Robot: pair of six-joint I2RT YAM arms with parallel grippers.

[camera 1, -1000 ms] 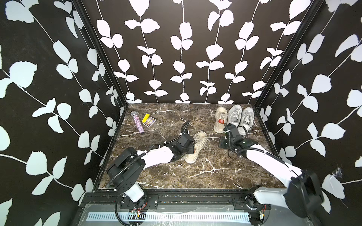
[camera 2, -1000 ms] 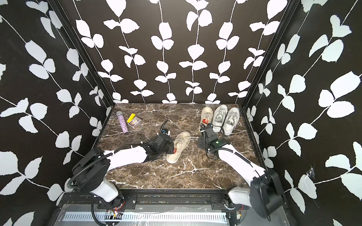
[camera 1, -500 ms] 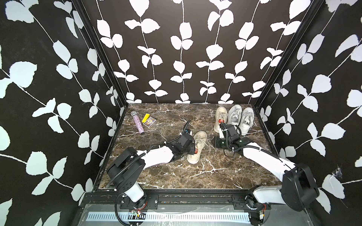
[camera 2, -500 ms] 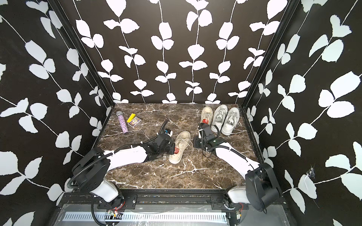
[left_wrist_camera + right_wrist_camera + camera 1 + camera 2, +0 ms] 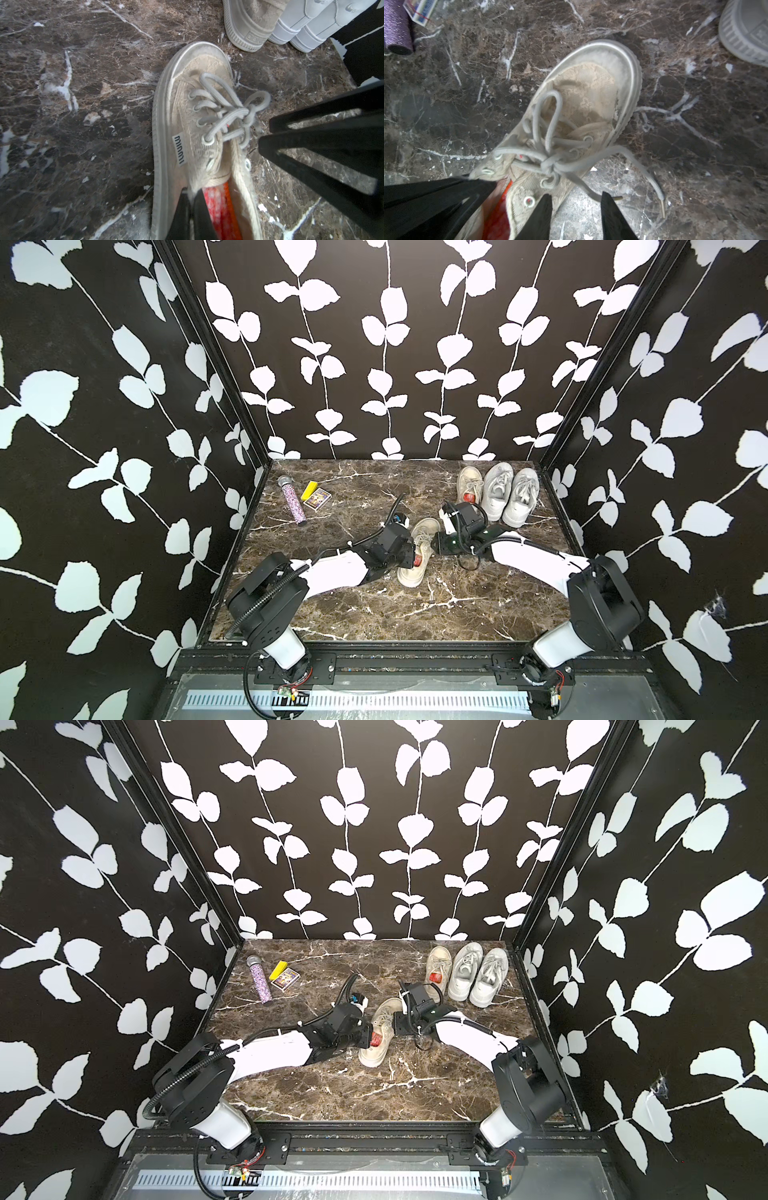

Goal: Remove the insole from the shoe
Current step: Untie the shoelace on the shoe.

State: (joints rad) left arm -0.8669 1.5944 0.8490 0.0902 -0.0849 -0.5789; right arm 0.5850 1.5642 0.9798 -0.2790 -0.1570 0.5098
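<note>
A beige lace-up shoe [image 5: 420,531] [image 5: 384,1013] lies mid-table, toe toward the back wall, with its red insole [image 5: 417,560] [image 5: 376,1040] inside at the heel. My left gripper [image 5: 411,559] [image 5: 190,209] is shut on the shoe's side wall at the opening, one finger inside next to the insole [image 5: 218,207], one outside. My right gripper [image 5: 436,545] [image 5: 576,216] stands open at the shoe's other side. One of its fingertips [image 5: 544,209] rests against the shoe's wall [image 5: 587,93]. Only table and a lace end show between its fingers.
A second beige shoe [image 5: 469,485] with a red insole and a pair of white sneakers [image 5: 509,495] stand at the back right. A purple glitter tube [image 5: 293,506], a yellow block [image 5: 309,489] and a card packet [image 5: 319,499] lie at the back left. Patterned walls enclose three sides.
My right gripper has opened and come in against the shoe's right side. The shoe has swung so its toe points more toward the back. The left grip has held.
</note>
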